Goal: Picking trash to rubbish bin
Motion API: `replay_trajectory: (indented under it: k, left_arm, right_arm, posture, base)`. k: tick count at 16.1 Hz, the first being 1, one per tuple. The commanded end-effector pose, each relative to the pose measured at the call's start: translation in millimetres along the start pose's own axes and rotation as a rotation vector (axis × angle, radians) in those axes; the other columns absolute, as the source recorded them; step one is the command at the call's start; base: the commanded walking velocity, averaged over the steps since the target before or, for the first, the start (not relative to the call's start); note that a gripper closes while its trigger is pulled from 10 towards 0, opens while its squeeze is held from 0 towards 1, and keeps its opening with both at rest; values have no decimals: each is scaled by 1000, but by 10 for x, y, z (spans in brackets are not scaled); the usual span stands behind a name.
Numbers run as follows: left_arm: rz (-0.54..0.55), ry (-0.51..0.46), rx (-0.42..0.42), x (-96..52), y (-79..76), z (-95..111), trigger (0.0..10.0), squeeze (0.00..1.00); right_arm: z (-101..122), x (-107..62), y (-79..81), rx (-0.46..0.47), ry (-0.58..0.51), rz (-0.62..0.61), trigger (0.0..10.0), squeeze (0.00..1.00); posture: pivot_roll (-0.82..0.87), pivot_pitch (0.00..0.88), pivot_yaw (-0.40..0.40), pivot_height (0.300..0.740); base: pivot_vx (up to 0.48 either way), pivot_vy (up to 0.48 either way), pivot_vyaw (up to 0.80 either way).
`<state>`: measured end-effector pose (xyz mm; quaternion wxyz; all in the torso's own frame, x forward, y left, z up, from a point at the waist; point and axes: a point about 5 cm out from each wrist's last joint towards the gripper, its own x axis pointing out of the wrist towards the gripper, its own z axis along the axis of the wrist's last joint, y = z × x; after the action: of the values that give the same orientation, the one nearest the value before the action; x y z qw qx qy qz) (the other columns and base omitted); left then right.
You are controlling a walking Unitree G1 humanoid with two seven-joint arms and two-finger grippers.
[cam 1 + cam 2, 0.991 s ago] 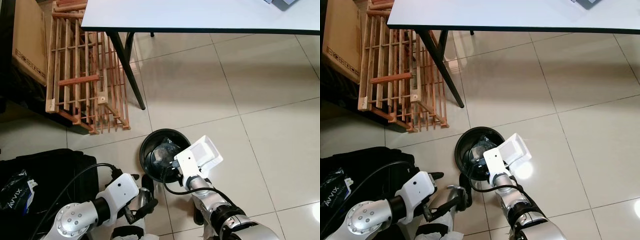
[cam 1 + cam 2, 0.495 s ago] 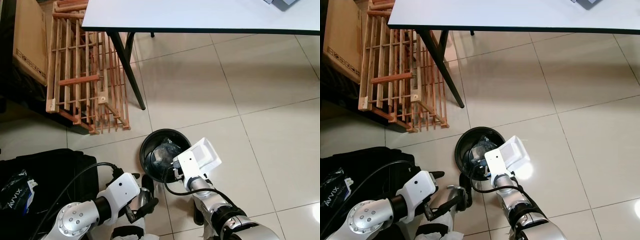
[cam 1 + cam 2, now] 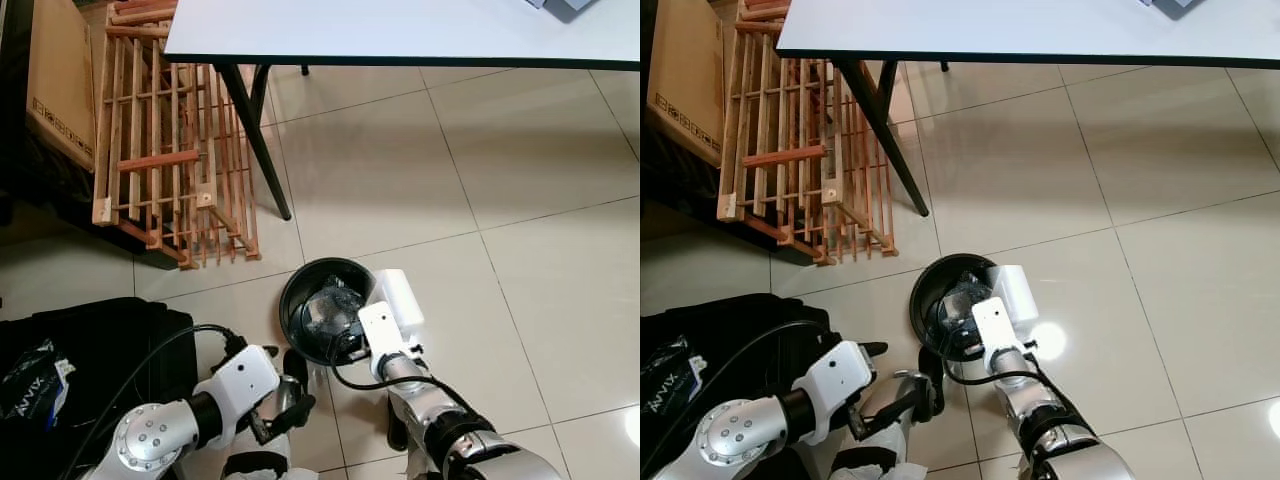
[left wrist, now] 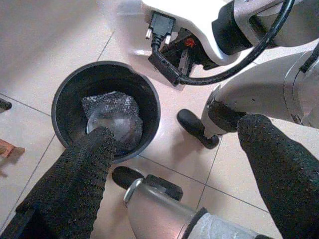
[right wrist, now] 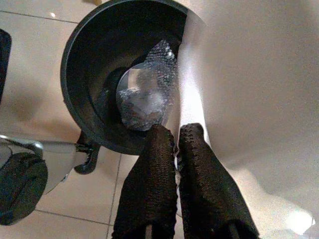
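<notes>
A round black bin [image 3: 296,318] stands on the tiled floor just in front of me, with crumpled shiny plastic [image 3: 326,303] inside. My right gripper [image 5: 175,137] is shut on the edge of a flat white container [image 3: 397,294]. It holds this turned on edge over the bin's right rim. In the right wrist view the white container [image 5: 244,74] hangs partly over the bin [image 5: 89,64] opening. My left gripper [image 4: 175,128] is open, low beside the bin [image 4: 65,99], with nothing between its fingers [image 4: 79,174].
A white table [image 3: 400,28] on a black leg [image 3: 256,135] stands ahead. To the left are a wooden slat rack [image 3: 165,140] and a cardboard box [image 3: 60,80]. A black bag [image 3: 100,340] with a packet [image 3: 35,385] lies at my near left.
The right wrist has rolled, so the white container went from lying face-up to standing edge-on, closer over the bin's rim. The left arm has barely moved.
</notes>
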<state>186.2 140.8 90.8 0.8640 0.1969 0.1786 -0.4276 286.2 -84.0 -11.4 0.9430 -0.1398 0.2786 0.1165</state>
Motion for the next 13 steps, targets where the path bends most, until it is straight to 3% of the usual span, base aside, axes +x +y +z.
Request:
replay_trajectory:
  k: [1,9,13]
  left_arm:
    - [-20,28,-15,4,-67,-79,10000,0]
    - [36,-48,7,241,86,31,10000,0]
    - [157,-180,-9,353,260,215,10000,0]
  right_arm:
    - [-122,-31,51,19,32,3,0,0]
    - [33,-11,-232,18,-73,-113,0,0]
    - [193,-24,-422,12,-178,-180,0,0]
  posture:
    - [223,439,103,740]
    - [174,345,72,740]
    - [131,282,53,740]
  base:
    - [0,0,0]
    - [0,0,0]
    - [0,0,0]
